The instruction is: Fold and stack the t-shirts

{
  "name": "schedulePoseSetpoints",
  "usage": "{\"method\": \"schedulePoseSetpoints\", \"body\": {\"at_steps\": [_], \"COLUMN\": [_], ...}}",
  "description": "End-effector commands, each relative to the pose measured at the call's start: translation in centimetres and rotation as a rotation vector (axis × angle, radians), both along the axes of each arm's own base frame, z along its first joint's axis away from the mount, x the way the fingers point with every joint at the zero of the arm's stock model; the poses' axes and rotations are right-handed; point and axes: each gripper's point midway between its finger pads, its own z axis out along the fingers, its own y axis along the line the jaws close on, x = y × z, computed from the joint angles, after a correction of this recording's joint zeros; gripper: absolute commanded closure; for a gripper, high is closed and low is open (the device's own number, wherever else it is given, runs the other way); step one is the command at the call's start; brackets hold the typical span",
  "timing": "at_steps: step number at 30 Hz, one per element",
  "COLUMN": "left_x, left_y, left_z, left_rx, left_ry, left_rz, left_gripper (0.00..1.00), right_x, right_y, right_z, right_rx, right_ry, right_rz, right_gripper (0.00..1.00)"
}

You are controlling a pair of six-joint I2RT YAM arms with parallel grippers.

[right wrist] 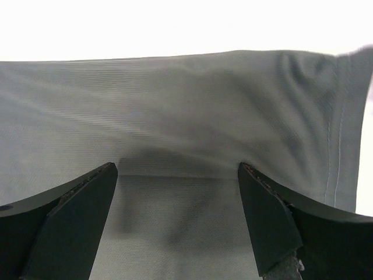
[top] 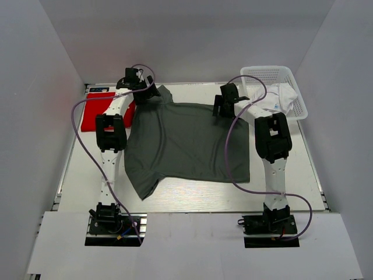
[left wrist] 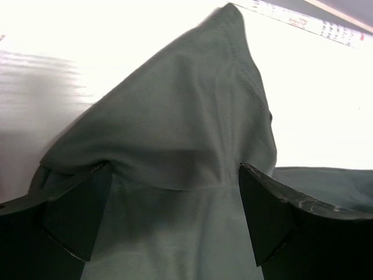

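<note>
Your left tool (left wrist: 175,169) and right tool (right wrist: 177,168) both stand wide over the grey shirt (top: 186,140) near the surface's (top: 192,198) far edge.

Left end effector (left wrist: 175,195), right end effector (right wrist: 178,195) extended forward, low, jaws spread wide.

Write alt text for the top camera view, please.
A grey-green t-shirt lies spread on a white table, the open left gripper and right gripper at its far edge. A red t-shirt lies far left; a basket at far right holds white cloth.
</note>
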Motion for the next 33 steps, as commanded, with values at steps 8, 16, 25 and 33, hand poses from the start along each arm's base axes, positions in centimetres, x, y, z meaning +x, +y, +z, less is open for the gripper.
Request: {"method": "schedulePoseSetpoints", "body": {"at_steps": [8, 16, 25, 33], "left_x": [-7.7, -25.8, -43.1, -48.4], "left_y": [1.5, 1.5, 1.2, 0.4], "left_z": [15.6, 11.9, 5.7, 0.1], "left_rx": [0.207, 0.037, -0.101, -0.138], "left_ry": [-0.172, -0.021, 0.162, 0.422], "left_rz": [0.006, 0.101, 0.137, 0.161], "left_gripper": [0.00, 0.00, 0.00, 0.03], "right_x": [-1.8, -11.7, -18.7, -22.2], "right_y": [2.9, 2.6, -0.7, -4.7], "right_z": [13.6, 10.5, 11.4, 10.7], "right_rx": [0.084, 0.227, 0.271, 0.189], "right_ry": [-0.255, -0.169, -0.149, -0.156], "right_rz": [0.189, 0.228, 0.113, -0.024], "right_gripper": [0.10, 0.10, 0.10, 0.10]}}
